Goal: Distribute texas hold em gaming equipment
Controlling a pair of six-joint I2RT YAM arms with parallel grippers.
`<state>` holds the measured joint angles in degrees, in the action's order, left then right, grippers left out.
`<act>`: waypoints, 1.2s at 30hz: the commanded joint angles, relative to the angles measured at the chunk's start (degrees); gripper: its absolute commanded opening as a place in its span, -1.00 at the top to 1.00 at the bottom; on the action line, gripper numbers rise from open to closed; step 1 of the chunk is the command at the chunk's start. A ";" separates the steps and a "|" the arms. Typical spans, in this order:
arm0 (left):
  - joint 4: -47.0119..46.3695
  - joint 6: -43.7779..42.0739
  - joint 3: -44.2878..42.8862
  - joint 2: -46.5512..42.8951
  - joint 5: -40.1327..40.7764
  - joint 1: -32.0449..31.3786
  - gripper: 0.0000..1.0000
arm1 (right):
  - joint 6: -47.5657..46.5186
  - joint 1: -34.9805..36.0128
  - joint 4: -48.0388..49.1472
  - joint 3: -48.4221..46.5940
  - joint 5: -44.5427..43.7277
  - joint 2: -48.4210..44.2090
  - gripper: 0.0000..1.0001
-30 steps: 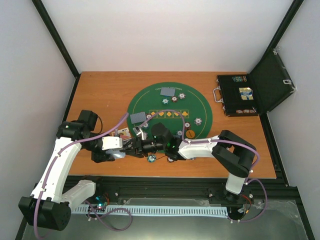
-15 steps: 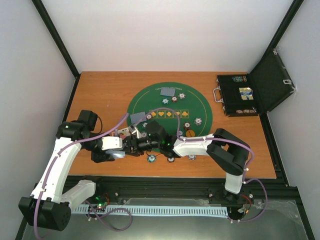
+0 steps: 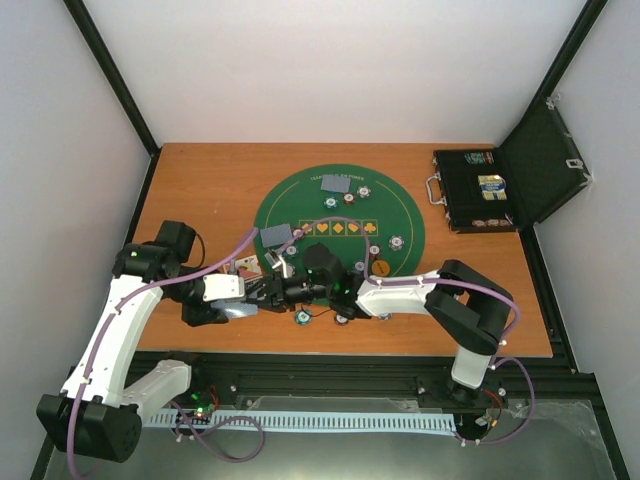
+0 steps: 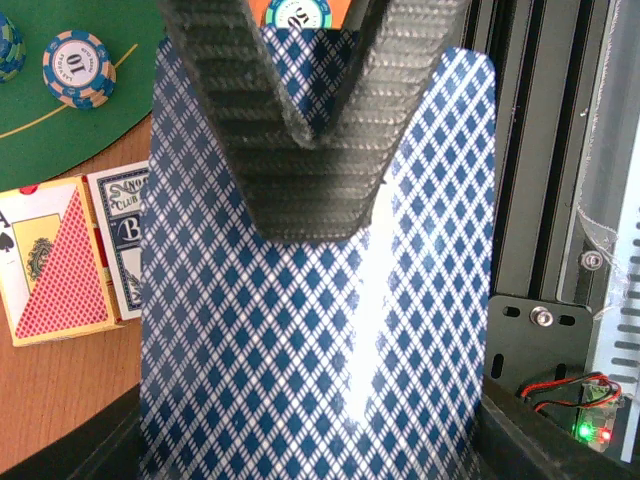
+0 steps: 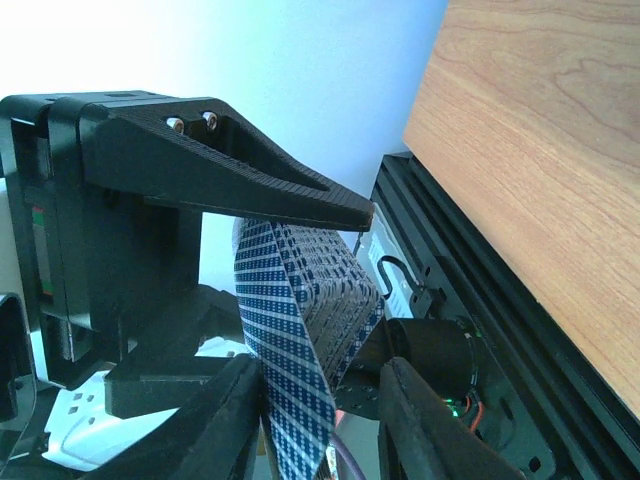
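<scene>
My left gripper [image 3: 223,306] is shut on a deck of blue diamond-backed cards [image 4: 310,330], held near the table's front edge; one of its fingers shows in front of the deck in the left wrist view. My right gripper [image 3: 287,290] meets it from the right, open, its fingers [image 5: 225,425] either side of the deck's fanned top edge [image 5: 300,300]. Two blue-grey cards [image 3: 337,183] [image 3: 277,234], several striped chips [image 3: 398,242] and an orange disc [image 3: 380,267] lie on the green mat [image 3: 300,205]. Three chips [image 3: 300,318] lie on the wood in front.
Face-up cards [image 4: 60,260] lie on the wood left of the deck, beside a "10" chip [image 4: 78,66]. The open black case [image 3: 480,190] stands at the back right. The black frame rail [image 4: 540,200] runs just past the table's front edge.
My right gripper pushed left onto the deck half a second ago and has since drawn slightly back to the right. The left arm has hardly moved.
</scene>
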<state>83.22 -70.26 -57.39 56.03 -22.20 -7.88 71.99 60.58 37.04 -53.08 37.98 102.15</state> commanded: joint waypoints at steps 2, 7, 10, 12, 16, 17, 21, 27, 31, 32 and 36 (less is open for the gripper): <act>0.17 -0.94 -1.52 -0.75 -1.78 -0.11 0.94 | -2.37 -0.64 -7.02 1.26 -2.09 -2.03 0.40; 0.03 -0.91 -1.40 -0.74 -1.54 -0.04 0.95 | -3.31 -1.02 -9.38 1.27 -2.78 -3.92 0.57; 0.01 -0.98 -1.33 -0.71 -1.46 -0.12 0.94 | -4.22 -1.81 -11.33 2.03 -3.26 -5.62 0.71; -0.06 -0.93 -1.33 -0.65 -1.53 -0.05 0.95 | -4.95 -2.34 -12.77 2.40 -3.37 -6.70 0.77; 0.01 -0.93 -1.41 -0.57 -1.53 -0.09 0.94 | -6.14 -3.19 -15.21 2.54 -3.52 -8.56 0.91; 0.01 -0.93 -1.41 -0.54 -1.48 -0.05 0.94 | -6.35 -3.39 -15.75 2.54 -3.52 -8.95 0.94; -0.08 -1.02 -1.49 -0.49 -1.51 -0.09 0.95 | -7.68 -4.78 -17.91 2.18 -2.97 -9.80 0.94; 0.17 -1.06 -1.51 -0.54 -1.31 -0.09 0.94 | -12.25 -10.50 -23.64 -0.91 -0.43 -8.56 0.94; 0.19 -1.02 -1.51 -0.45 -1.30 -0.04 0.94 | -19.26 -15.85 -32.24 -8.45 1.10 -3.05 0.94; 0.21 -0.94 -1.56 -0.46 -1.29 -0.06 0.94 | -20.66 -16.91 -33.93 -10.84 1.43 -1.17 0.94; 0.04 -0.84 -1.24 -0.35 -1.26 -0.07 0.94 | -26.50 -20.41 -42.09 -22.53 1.12 8.88 0.94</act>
<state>83.18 -70.26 -57.39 56.03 -22.15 -7.90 53.43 42.96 4.86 -66.81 38.46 103.28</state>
